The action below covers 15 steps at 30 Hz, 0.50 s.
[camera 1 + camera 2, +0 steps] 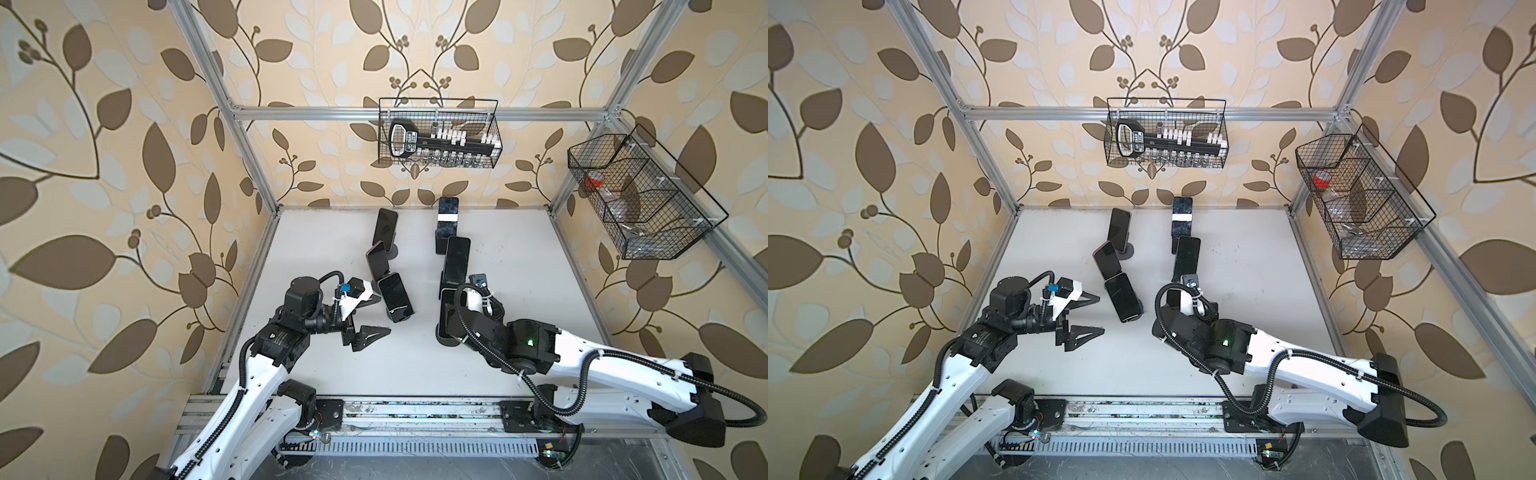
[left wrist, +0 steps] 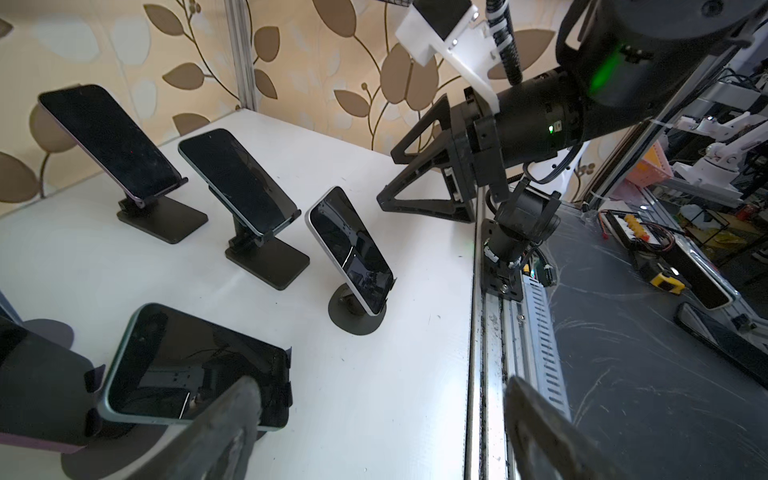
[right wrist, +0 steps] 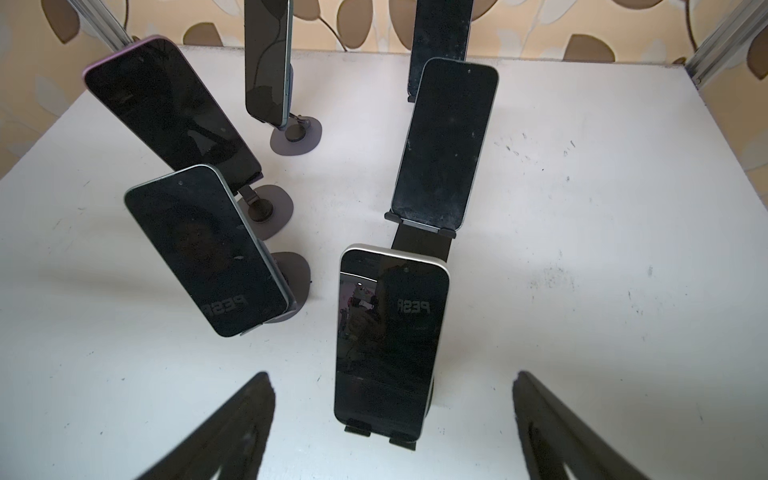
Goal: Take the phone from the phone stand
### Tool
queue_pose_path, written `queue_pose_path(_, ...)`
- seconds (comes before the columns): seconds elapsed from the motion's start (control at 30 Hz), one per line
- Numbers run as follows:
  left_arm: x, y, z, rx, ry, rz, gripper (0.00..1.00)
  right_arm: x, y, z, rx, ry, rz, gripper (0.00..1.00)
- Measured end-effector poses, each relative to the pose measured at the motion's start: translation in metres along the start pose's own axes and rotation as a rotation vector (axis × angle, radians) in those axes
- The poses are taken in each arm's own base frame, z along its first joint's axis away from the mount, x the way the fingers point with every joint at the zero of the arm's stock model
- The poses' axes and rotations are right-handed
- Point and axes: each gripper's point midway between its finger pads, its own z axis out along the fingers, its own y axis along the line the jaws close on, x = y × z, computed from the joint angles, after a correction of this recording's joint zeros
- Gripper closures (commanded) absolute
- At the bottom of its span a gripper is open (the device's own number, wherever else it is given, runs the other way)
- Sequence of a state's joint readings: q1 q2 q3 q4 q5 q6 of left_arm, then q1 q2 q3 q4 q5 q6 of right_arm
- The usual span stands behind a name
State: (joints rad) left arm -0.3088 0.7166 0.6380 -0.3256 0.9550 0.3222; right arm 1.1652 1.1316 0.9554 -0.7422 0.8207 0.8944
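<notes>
White rectangular table [image 1: 519, 291]. Left black two-finger claw [image 1: 385, 315] and right black two-finger claw [image 2: 385, 176]: both spread open, empty, above the table's front half. Silver-rimmed black phone [image 3: 390, 340]: leaning in its black clip stand [image 3: 399, 441] nearest the front edge, just ahead of the right claw.

2 white arms [image 1: 257, 386], black joints [image 1: 528, 338], black triangular tools [image 1: 385, 315] [image 2: 385, 176].

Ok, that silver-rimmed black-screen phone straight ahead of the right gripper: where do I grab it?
Grip the silver-rimmed phone across its two long edges, upper half, right gripper coming from front and above. It leans back on its stand and its bottom edge sits in two black hooks, so probably only the sides are free.
</notes>
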Motion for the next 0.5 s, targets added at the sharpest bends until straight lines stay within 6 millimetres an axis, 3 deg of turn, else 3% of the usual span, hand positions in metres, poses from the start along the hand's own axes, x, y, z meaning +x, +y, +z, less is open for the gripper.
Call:
queue_pose_path(0.1,0.005,-0.001,0.001,0.000,0.018,0.004,0.08,0.007,0.006,0.008,0.014,0.014,0.019,0.01)
queue_pose_path(0.3,0.011,-0.004,0.004,0.016,0.046,0.000,0.08,0.023,0.015,0.024,0.037,0.052,0.036,0.00)
queue_pose_path(0.5,0.016,-0.008,0.007,0.033,0.064,-0.008,0.07,0.033,0.003,0.047,0.086,0.129,0.108,0.00)
